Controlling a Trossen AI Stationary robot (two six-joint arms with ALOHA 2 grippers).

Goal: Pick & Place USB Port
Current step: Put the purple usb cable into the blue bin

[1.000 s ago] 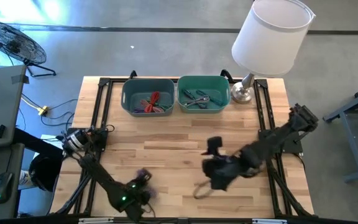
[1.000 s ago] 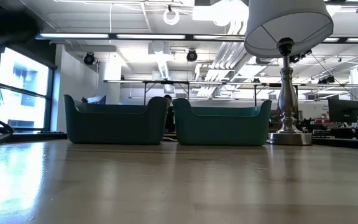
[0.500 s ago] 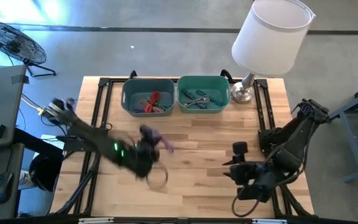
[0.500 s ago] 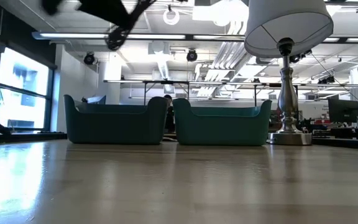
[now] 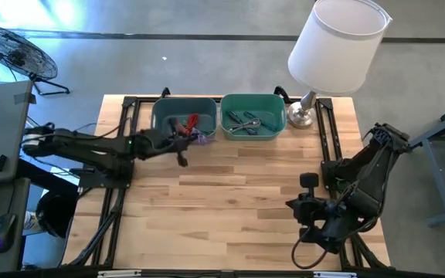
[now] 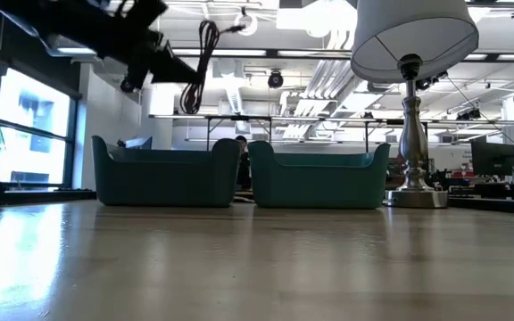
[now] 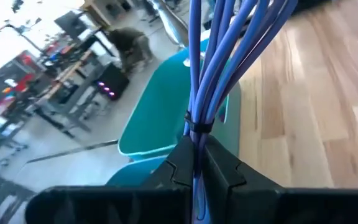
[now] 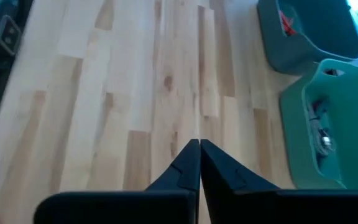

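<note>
The USB cable is a blue-purple bundle (image 7: 229,56) bound by a dark tie (image 7: 197,126). My left gripper (image 5: 182,144) is shut on it above the near rim of the left teal bin (image 5: 161,116). In the low view the bundle hangs as a dark loop (image 6: 205,64) high above the table, beside the left gripper (image 6: 154,53). The left bin holds red and dark cables (image 5: 191,125). My right gripper (image 8: 199,149) is shut and empty over bare wood near the table's right near corner (image 5: 293,205). My left gripper pinches the bundle of several strands between its two fingers (image 7: 178,169), just behind the dark tie (image 7: 197,134). The strands run straight out past the fingertips, along the fingers. The bundle is lifted clear of the table, and its loop hangs beside the gripper (image 6: 202,85).
The right teal bin (image 5: 278,108) holds dark and grey cables. A lamp with a white shade (image 5: 337,42) and a metal base (image 5: 301,116) stands at the far right corner. Bare wood (image 5: 230,201) lies between the two arms.
My left gripper has swung from the table's near edge toward the far edge, rising with the cable bundle, which is now clear of the table over the left bin's near rim. My right arm has drawn back from the table's middle toward the right near corner.
</note>
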